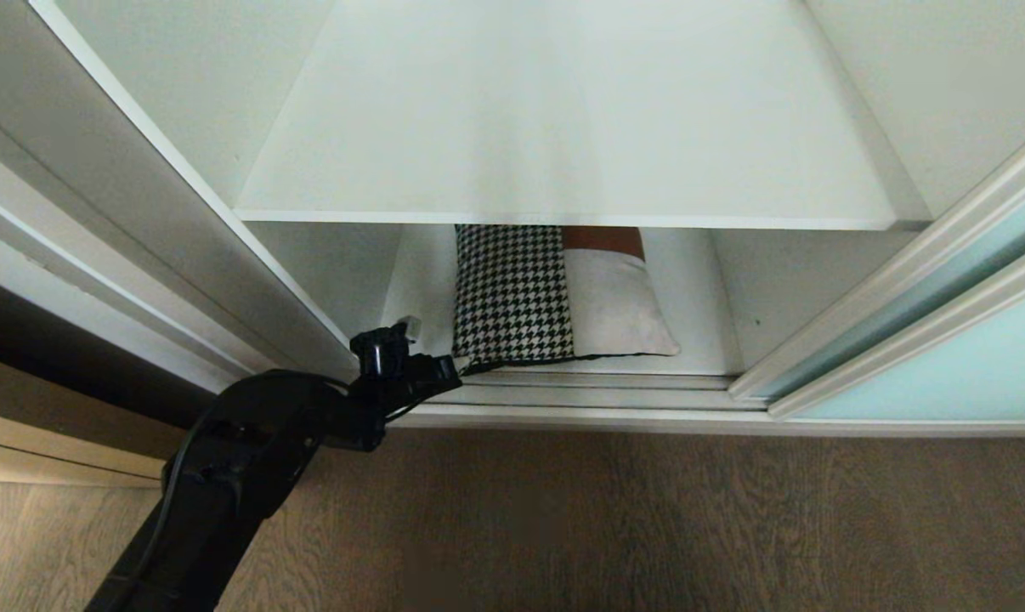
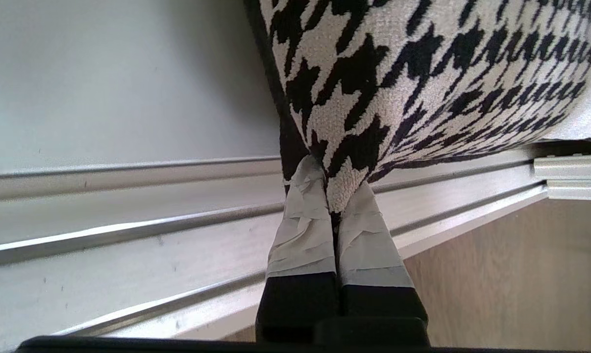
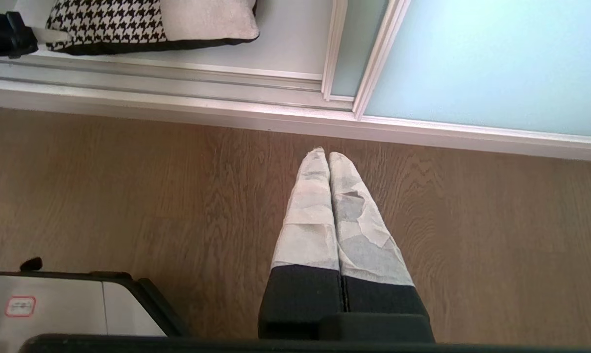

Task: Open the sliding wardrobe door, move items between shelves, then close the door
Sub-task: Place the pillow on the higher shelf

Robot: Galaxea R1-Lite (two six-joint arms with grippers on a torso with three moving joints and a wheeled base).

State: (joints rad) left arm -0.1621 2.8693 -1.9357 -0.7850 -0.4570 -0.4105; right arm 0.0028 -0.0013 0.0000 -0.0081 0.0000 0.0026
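Wardrobe-side, left end effector pinches houndstooth cushion corner.

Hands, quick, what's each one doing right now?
Left hand: closed on the near corner of the houndstooth cushion on the bottom shelf.
Right hand: closed, empty, over the wood floor.

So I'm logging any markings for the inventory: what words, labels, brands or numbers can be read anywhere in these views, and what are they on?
Red-bordered label on the white-grey panel of the robot's base, right wrist view: too small and blurred to read.
Houndstooth cushion, shelves, sliding wardrobe door, both grippers: no text or markings visible.
So nothing legible in any view.
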